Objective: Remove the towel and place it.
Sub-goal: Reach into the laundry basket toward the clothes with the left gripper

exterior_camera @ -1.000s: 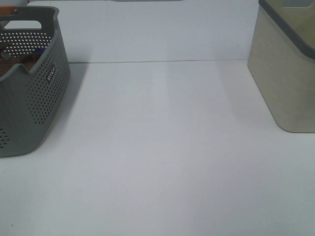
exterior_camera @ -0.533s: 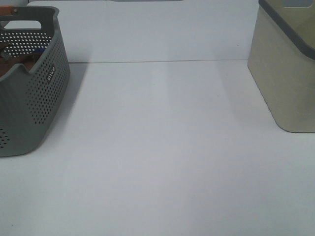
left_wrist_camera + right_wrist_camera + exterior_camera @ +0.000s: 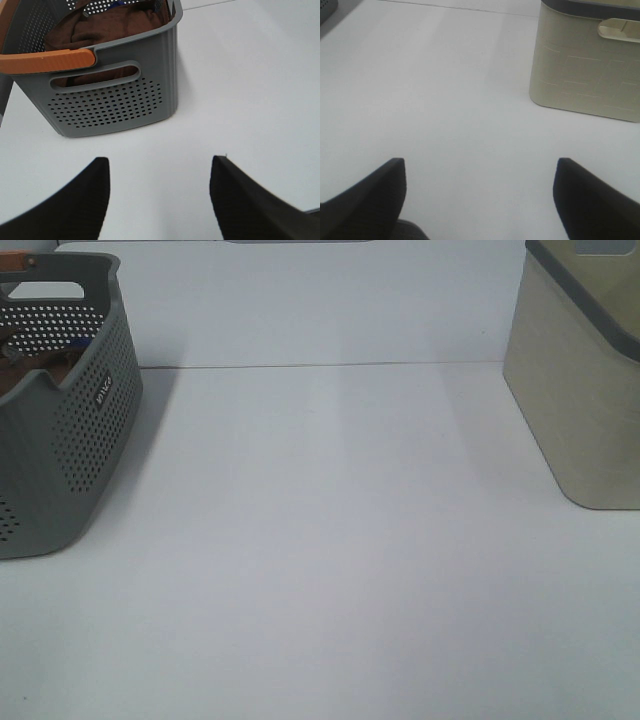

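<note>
Towel (image 3: pixel 105 27): sits bundled in basket (image 3: pixel 115 107), ungrasped, with left gripper (image 3: pixel 159 162) part open and right gripper (image 3: pixel 481 162) open, empty; leaves every step undone.

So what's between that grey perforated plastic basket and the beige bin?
Nothing; the exterior high view shows only bare white tabletop between the grey perforated plastic basket and the beige bin.

A table (image 3: pixel 330 540) carries two containers, well apart. A basket (image 3: pixel 80 450) stands at the far left and a bin (image 3: pixel 585 390) at the far right, each partly cut off by the edge of the high view. The table top runs between them and on toward the near side. Behind the table's far edge rises a wall (image 3: pixel 300 300). The towel (image 3: pixel 115 22) lies bunched inside the basket, below its rim. A handle (image 3: pixel 45 61) rests along the rim at one end.
</note>
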You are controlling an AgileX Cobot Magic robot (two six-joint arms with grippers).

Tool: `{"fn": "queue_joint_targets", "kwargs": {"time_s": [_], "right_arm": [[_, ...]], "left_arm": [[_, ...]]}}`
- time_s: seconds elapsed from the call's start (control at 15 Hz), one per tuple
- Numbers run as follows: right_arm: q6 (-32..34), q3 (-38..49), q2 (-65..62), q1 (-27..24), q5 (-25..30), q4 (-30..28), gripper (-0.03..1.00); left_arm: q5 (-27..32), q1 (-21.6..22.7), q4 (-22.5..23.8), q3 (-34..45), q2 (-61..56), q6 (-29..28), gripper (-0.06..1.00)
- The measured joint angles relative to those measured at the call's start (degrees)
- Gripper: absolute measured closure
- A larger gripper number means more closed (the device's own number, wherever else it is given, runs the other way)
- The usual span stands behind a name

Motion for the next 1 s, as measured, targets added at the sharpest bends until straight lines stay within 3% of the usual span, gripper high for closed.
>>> {"fn": "queue_joint_targets", "kwargs": {"time_s": [1.0], "right_arm": [[0.0, 0.0, 0.0, 0.0, 0.0, 0.0, 0.2]], "left_arm": [[0.0, 0.0, 0.0, 0.0, 0.0, 0.0, 0.37]]}}
